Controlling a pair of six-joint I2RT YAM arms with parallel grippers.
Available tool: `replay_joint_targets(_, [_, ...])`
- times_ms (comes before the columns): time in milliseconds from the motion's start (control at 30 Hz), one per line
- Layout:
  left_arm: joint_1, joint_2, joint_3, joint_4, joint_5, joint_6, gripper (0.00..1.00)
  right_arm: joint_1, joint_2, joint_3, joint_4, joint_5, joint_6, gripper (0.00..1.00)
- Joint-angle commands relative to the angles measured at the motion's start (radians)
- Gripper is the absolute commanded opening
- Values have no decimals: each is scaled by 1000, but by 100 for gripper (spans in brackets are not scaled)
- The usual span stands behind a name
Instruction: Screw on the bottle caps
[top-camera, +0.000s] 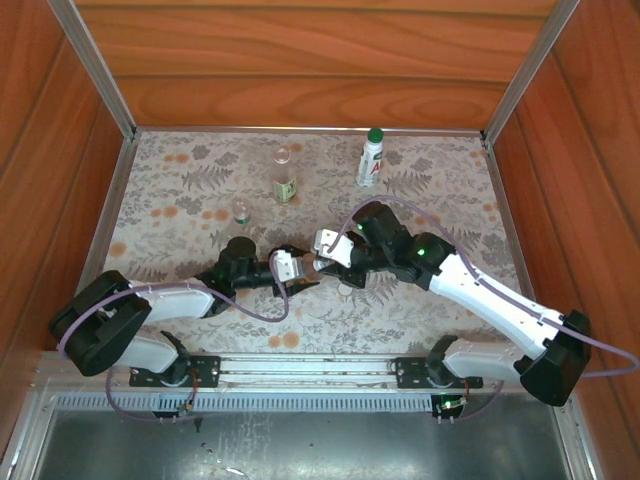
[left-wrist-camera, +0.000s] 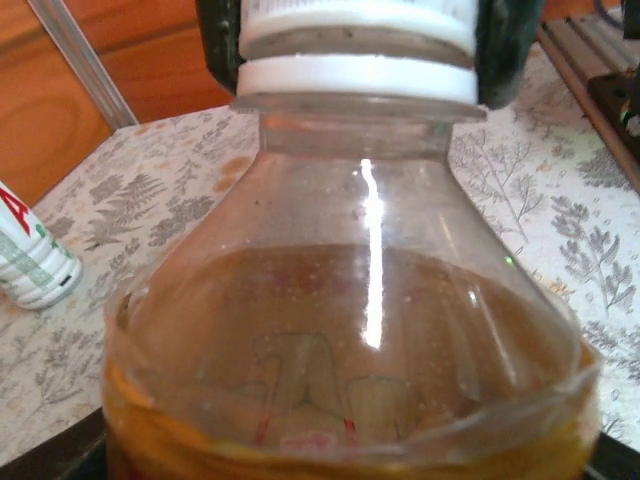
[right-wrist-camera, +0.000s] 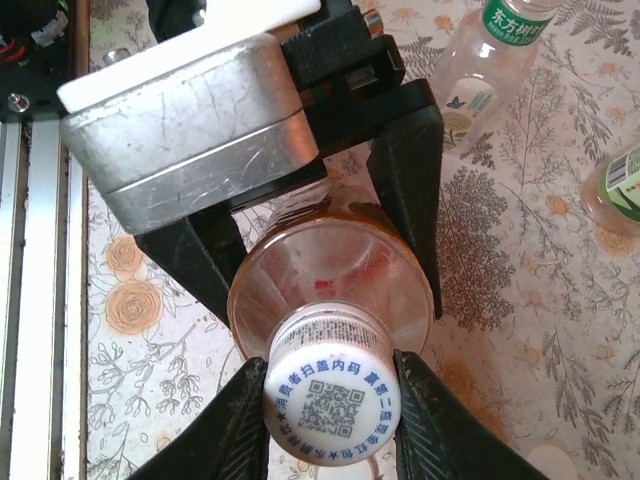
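Table (top-camera: 170, 190): floral cloth, wood walls on three sides. Everything below is placed relative to the amber bottle (left-wrist-camera: 350, 330), which is mid-table between the two grippers.

Left gripper (right-wrist-camera: 330, 285): clamped on the amber bottle's body. Its black fingers (right-wrist-camera: 410, 190) press in from either side, just below the shoulder.

Right gripper (right-wrist-camera: 331, 385): closed on the white cap (right-wrist-camera: 332, 400), one finger on each side of the rim.

Amber bottle: held roughly upright, neck toward the right gripper, base toward the left one. The liquid (left-wrist-camera: 350, 455) is pooled in the low part of the body, and the shoulder is clear above it. Can't tell whether the bottle touches the cloth.

The other three bottles all stand upright, well apart from the amber bottle, on its far side from the arm bases:
- White bottle (top-camera: 370, 165), red-green label: beyond and to the right.
- Clear bottle (top-camera: 285, 183), green label: beyond and slightly left.
- Tiny bottle (top-camera: 241, 212): beyond-left, the closest of the three.

Caps:
- The white cap is on the amber bottle's neck, with blue print and a QR code on top. A white ring sits just under it. Can't tell how far it is threaded on.
- The green cap (top-camera: 375, 135) sits on top of the white bottle.
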Motion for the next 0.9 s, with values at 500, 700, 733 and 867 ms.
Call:
replay_joint_targets(500, [-2,-5,-9,8,34,11,57,0,30,68,-91,-55,-185,43])
replay_joint_targets(700, [-2,0,-12,9,33,20,57,-1,47,79,-102,-73,-168,18])
replay_joint_targets(733, [-1,1,-12,8,31,20,57,-1,47,78,-102,-72,-155,16])
replay_joint_targets(867, [-1,1,8,8,-35,38,57,0,37,50,17,-17,130,1])
